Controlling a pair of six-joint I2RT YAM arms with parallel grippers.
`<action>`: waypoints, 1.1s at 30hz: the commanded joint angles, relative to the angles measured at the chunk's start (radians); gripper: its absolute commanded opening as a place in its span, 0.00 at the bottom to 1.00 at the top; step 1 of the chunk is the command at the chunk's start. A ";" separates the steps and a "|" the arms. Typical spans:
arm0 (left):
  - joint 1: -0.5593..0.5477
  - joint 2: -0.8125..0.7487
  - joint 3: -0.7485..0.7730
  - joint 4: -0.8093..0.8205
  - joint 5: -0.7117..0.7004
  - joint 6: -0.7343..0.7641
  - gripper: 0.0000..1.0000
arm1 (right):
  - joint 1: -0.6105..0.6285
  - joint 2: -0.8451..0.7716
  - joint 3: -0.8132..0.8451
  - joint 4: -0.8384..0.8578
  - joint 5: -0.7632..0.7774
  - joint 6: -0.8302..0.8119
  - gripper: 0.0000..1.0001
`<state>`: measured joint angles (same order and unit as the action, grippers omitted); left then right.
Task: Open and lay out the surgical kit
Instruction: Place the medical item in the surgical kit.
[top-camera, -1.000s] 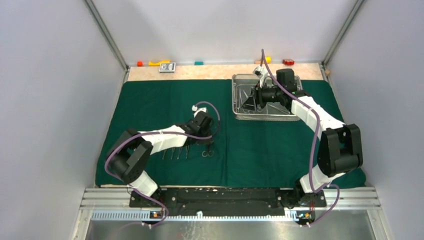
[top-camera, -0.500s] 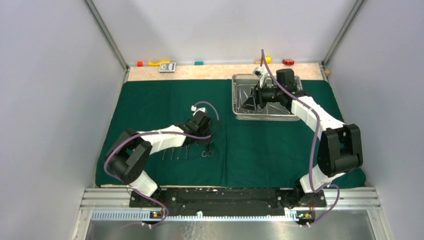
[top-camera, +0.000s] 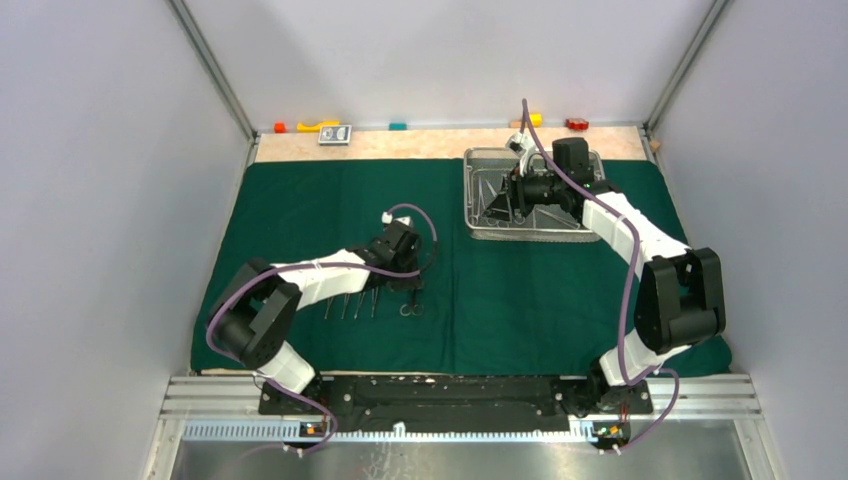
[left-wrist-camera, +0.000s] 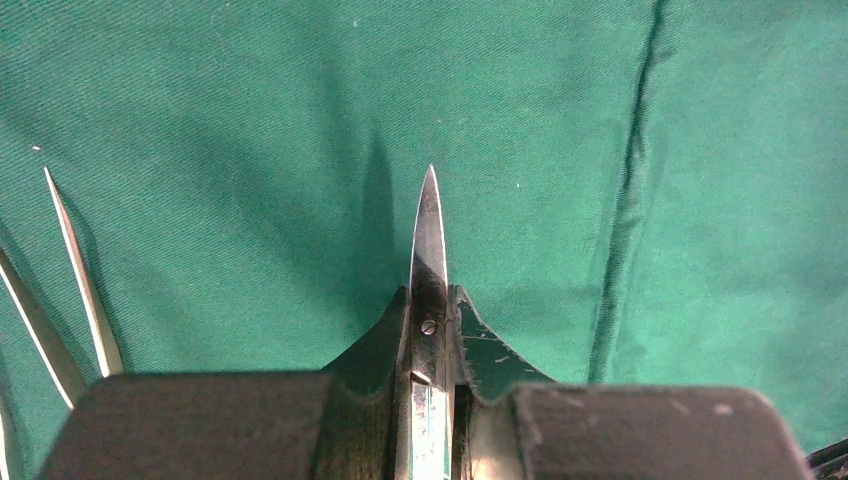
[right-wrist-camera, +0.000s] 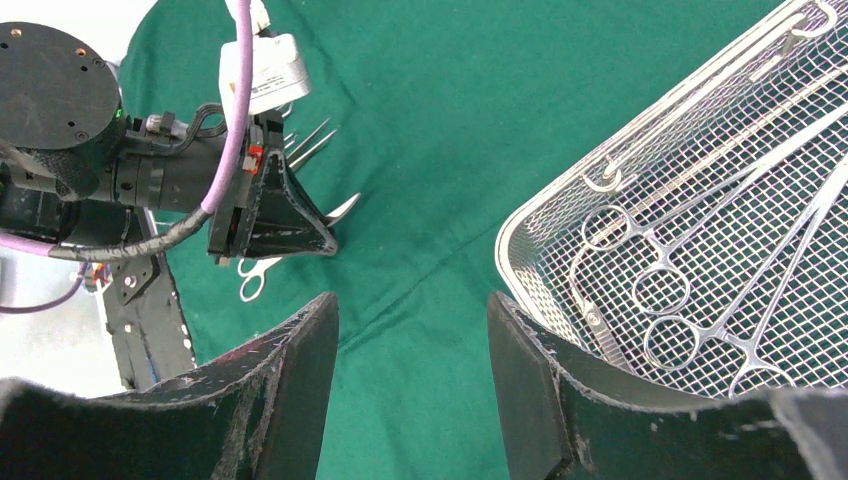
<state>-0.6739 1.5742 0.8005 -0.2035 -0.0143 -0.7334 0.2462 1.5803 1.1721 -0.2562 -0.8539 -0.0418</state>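
Observation:
The dark green cloth lies spread over the table. My left gripper is shut on a pair of steel scissors at the pivot screw. The closed blades point out past the fingertips, low over the cloth. The scissors' rings show near the front. Several slim instruments lie in a row to their left. My right gripper is open and empty over the left end of the wire-mesh tray. Ring-handled clamps lie in the tray.
Two tweezer tips lie left of the scissors. A fold line runs down the cloth to the right. Small coloured blocks and a card sit on the bare wooden strip at the back. My left gripper shows in the right wrist view.
My left wrist has shifted slightly to the left with the scissors still held. The right arm has not moved.

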 joint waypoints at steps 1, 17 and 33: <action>0.001 -0.037 -0.004 -0.044 0.009 0.042 0.11 | -0.004 0.004 0.038 0.008 -0.004 -0.021 0.55; 0.007 -0.067 0.051 -0.037 -0.014 0.053 0.13 | -0.004 0.021 0.044 0.013 -0.014 -0.018 0.55; -0.016 -0.012 0.082 -0.032 -0.055 0.013 0.15 | -0.005 0.011 0.036 0.009 -0.020 -0.024 0.55</action>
<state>-0.6834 1.5532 0.8494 -0.2565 -0.0467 -0.6968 0.2459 1.5982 1.1725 -0.2592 -0.8577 -0.0425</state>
